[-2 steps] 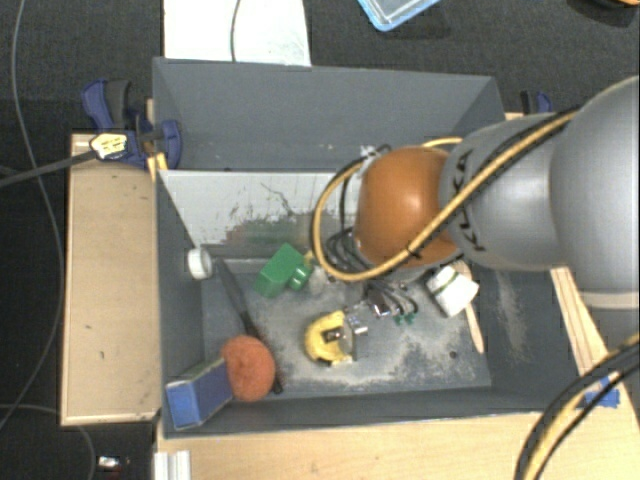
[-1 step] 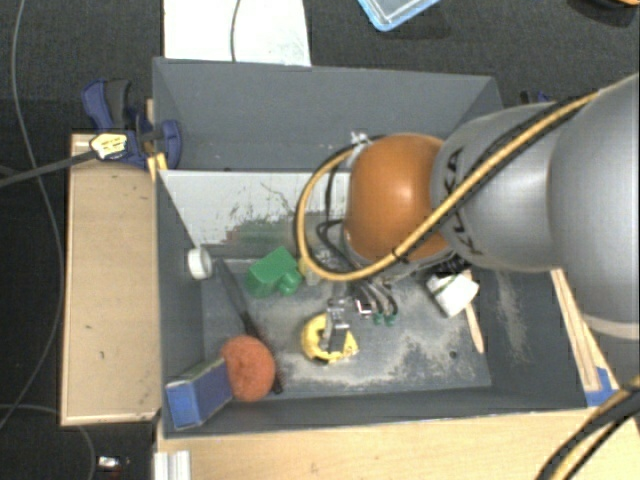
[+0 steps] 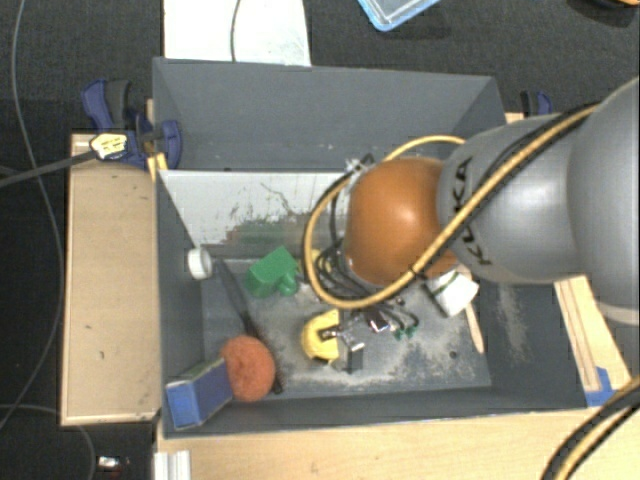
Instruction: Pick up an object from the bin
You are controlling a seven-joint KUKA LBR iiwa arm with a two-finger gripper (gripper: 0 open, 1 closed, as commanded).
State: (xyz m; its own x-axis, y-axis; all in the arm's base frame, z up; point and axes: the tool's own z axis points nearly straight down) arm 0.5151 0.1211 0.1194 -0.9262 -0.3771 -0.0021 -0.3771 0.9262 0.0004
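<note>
Big grey arm (image 3: 540, 208) comes in from the right and covers most of the right half of the bin (image 3: 320, 118). Its wrist carries a round orange cover (image 3: 395, 218) with yellow and black cables (image 3: 322, 268) looped round it, sitting over the middle of the bin floor.

Gripper (image 3: 350, 346) points down below the cover, low over the floor, roughly mid-way along the bin's near edge. Released or clenched: can't tell, the tip is a small dark and metal cluster part hidden under the wrist.

Yellow thing (image 3: 320, 336), small, rounded, with a dark patch, lies on the floor right against the gripper's left side, touching or just beside it; can't tell whether it is gripped. It is the nearest thing to the gripper.

Rest of the bin, big to small:
- Brown-orange ball (image 3: 248, 368), fuzzy looking, near the near-left corner.
- Blue block (image 3: 195, 398), tilted, in the near-left corner itself, touching the ball.
- Green block (image 3: 272, 273), toward the far-left part of the floor, left of the cover, well apart from the gripper.
- White block (image 3: 452, 293), right side, just under the arm's edge.
- Black stick (image 3: 240, 313), thin, running from near the green block down toward the ball.
- Wooden stick (image 3: 473, 330), thin, by the right wall, below the white block.
- White cylinder (image 3: 198, 262), small, against the left wall near the far-left corner.
</note>
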